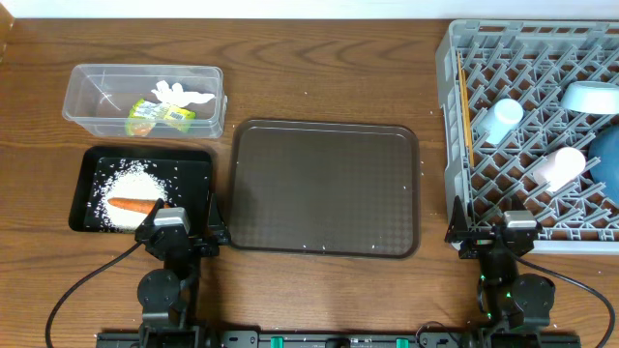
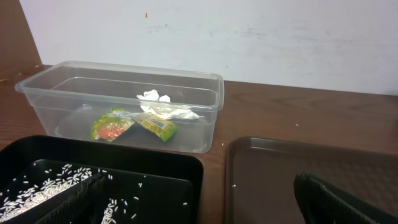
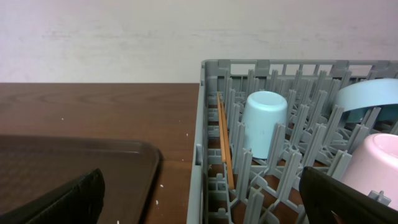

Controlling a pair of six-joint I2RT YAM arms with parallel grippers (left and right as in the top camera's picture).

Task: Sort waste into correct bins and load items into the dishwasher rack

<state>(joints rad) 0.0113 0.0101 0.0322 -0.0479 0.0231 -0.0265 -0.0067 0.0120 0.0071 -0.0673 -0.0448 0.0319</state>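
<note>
The black tray [image 1: 198,164] holds rice [image 1: 131,186] and a carrot [image 1: 133,204]. The clear tub [image 1: 87,87] holds a white tissue [image 1: 179,94] and a green-and-yellow wrapper [image 1: 160,116]. The grey rack [image 1: 453,116] holds chopsticks [image 1: 465,106], a light-blue cup [image 1: 503,118], a whitish cup [image 1: 561,166], a light-blue bowl [image 1: 592,97] and a dark-blue plate [image 1: 607,155]. My left gripper [image 1: 181,230] is open and empty at the black tray's near edge [image 2: 199,208]. My right gripper [image 1: 493,235] is open and empty at the rack's near left corner [image 3: 205,205].
A brown serving tray [image 1: 324,188] with a few stray rice grains lies between the black tray and the rack. It shows in the left wrist view [image 2: 280,168] and the right wrist view [image 3: 74,162]. A white wall stands behind the table.
</note>
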